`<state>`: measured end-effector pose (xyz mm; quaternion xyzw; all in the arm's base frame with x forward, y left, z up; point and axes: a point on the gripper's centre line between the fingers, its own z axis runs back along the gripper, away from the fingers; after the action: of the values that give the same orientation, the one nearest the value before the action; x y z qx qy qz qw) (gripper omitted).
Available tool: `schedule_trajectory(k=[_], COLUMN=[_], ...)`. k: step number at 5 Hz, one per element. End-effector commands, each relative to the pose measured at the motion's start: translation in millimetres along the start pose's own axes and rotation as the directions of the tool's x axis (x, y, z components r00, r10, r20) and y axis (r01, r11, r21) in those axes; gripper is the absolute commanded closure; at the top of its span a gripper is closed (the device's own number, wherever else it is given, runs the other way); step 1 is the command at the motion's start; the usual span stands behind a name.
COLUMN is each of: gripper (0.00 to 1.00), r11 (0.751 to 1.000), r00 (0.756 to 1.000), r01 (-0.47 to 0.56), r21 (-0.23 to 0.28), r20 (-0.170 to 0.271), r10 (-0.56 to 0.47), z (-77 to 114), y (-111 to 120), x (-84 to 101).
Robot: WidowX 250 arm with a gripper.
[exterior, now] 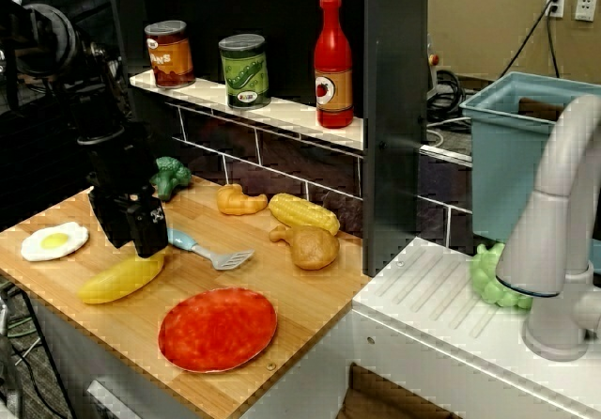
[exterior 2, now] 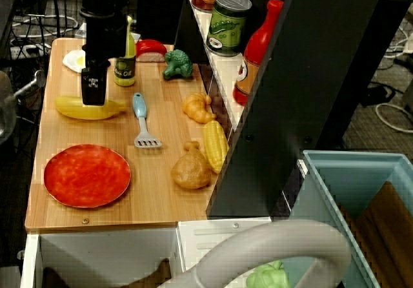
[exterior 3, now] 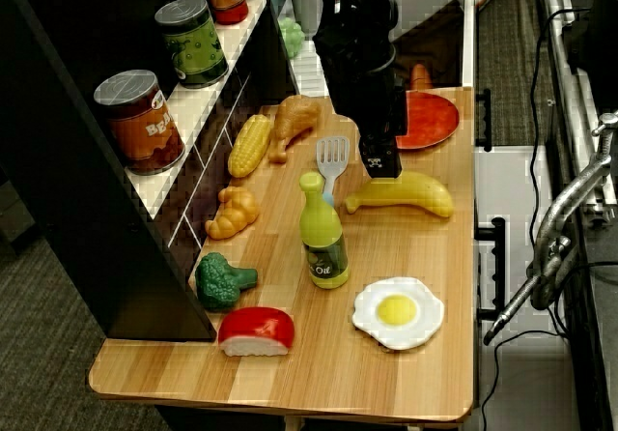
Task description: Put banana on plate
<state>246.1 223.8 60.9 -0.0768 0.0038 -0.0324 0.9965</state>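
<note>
The yellow banana (exterior: 115, 282) lies flat on the wooden counter (exterior: 310, 297), left of the red-orange plate (exterior: 217, 328). It also shows in the overhead view (exterior 2: 74, 109) and the side view (exterior 3: 410, 192). My black gripper (exterior: 147, 248) is down at the banana's end nearest the spatula and hovers just above it. It also shows in the overhead view (exterior 2: 92, 98) and the side view (exterior 3: 379, 170). Its own body hides how the jaws stand. The plate (exterior 2: 86, 175) is bare, a short way from the banana.
A blue spatula (exterior 2: 143, 125), an olive-oil bottle (exterior 2: 124, 68), a fried egg (exterior: 53, 240), broccoli (exterior 2: 177, 64), a corn cob (exterior 2: 215, 144), a chicken leg (exterior 2: 191, 169) and a croissant (exterior 2: 197, 107) lie around. Cans and a red bottle (exterior: 332, 62) stand on the back shelf. The sink is to the right.
</note>
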Motion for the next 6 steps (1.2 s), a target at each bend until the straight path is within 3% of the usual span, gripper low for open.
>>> schedule_trajectory(k=[1,5,6], gripper=[0.0,0.0,1.0], r11=[0.998,0.988,0.987], r00=[1.0,0.999,0.998], r01=[0.012,0.027,0.009], r21=[0.06,0.15,0.162], r20=[0.016,-0.05,-0.056], r10=[-0.013,-0.02,0.0], z=[-1.2,-39.2,-47.3], y=[3.3,17.0,18.5], x=[-3.0,-11.4,-10.0])
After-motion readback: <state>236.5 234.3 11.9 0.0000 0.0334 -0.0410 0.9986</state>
